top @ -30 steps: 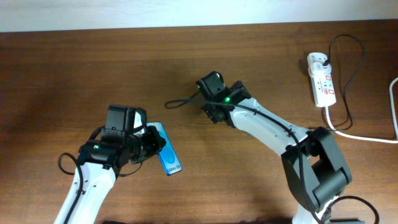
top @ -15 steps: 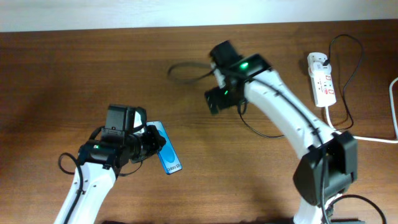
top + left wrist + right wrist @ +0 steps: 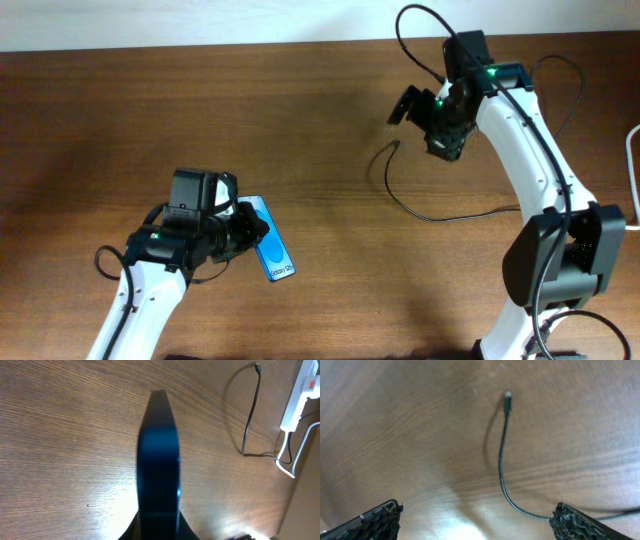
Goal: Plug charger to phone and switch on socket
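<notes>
Hands apart at the table: my left gripper (image 3: 246, 232) is clamped fully shut on the phone (image 3: 273, 253) at the near-left part of the wooden table (image 3: 120, 110), the handset's bright blue screen facing up toward the overhead camera and slanting away from my fingers toward the near edge. From my left wrist the phone juts out ahead of me, seen almost edge-on as a dark slab with a blue sheen; I cannot tell whether its far end rests on the wood or hangs just clear of it. My right gripper (image 3: 425, 125) hangs over the far-right part of the table with its jaws spread as wide as they go and nothing between them. The charger (image 3: 388, 185) lies loose on the wood below that open hand, touched by neither finger. Its small connector tip points toward the far side of the table, and the thin black cable bends back from the tip in a long curve, then trails off to the right. In my right wrist view the tip sits well ahead of my two fingertips, with the cable running back between them. The socket (image 3: 300, 395) shows in my left wrist view as a white strip at the far-right edge, its thick white cord (image 3: 289, 455) looping beside it; from overhead my right arm (image 3: 520, 130) hides it.
</notes>
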You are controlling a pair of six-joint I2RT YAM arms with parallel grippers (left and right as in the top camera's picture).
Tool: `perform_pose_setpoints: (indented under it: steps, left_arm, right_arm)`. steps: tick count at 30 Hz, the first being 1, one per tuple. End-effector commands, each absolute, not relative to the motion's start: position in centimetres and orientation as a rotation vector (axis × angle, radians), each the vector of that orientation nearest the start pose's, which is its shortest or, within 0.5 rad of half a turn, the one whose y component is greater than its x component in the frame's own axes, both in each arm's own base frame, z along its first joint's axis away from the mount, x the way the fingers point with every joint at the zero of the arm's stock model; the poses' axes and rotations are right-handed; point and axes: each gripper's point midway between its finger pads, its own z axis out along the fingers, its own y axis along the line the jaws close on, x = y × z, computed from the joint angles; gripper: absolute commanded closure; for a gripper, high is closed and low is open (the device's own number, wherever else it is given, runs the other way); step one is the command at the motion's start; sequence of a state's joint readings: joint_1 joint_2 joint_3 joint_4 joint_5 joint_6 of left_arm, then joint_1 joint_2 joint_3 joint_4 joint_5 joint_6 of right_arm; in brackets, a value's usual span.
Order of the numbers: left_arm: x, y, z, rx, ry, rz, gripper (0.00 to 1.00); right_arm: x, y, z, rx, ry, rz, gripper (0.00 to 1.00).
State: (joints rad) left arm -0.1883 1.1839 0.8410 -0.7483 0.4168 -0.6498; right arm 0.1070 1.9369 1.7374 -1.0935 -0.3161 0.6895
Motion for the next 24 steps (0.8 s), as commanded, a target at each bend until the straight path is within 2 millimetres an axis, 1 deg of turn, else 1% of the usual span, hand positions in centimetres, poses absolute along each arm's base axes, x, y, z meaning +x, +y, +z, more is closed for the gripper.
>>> perform_pose_setpoints:
  steps: [1, 4, 7, 13, 17, 19, 22, 24]
  left_arm:
    - [26.0, -12.5, 13.4, -0.455, 2.707, -0.857, 1.00]
    - [25.9, -12.9, 13.5, -0.447, 2.709, -0.887, 1.00]
    - [25.8, -13.0, 13.6, -0.444, 2.710, -0.898, 1.00]
    - [25.8, -13.1, 13.6, -0.440, 2.710, -0.910, 1.00]
    - [25.8, -13.1, 13.6, -0.440, 2.710, -0.910, 1.00]
    - [25.8, -13.1, 13.6, -0.440, 2.710, -0.910, 1.00]
    - [25.8, -13.1, 13.6, -0.440, 2.710, -0.910, 1.00]
    - [25.8, -13.1, 13.6, -0.440, 2.710, -0.910, 1.00]
  right_arm:
    - [41.4, 9.9, 13.1, 0.868, 2.891, 0.587, 0.02]
    - [40.4, 10.0, 12.2, 0.887, 2.929, 0.592, 0.02]
    - [39.6, 9.9, 12.0, 0.908, 2.962, 0.575, 0.02]
    - [38.7, 9.7, 11.8, 0.930, 2.996, 0.551, 0.02]
    - [38.7, 9.4, 11.7, 0.938, 2.993, 0.530, 0.02]
    - [38.6, 9.0, 11.5, 0.984, 2.983, 0.489, 0.02]
    - [39.0, 8.0, 10.9, 1.026, 2.975, 0.476, 0.02]
    - [39.3, 6.5, 9.6, 1.112, 2.975, 0.460, 0.02]
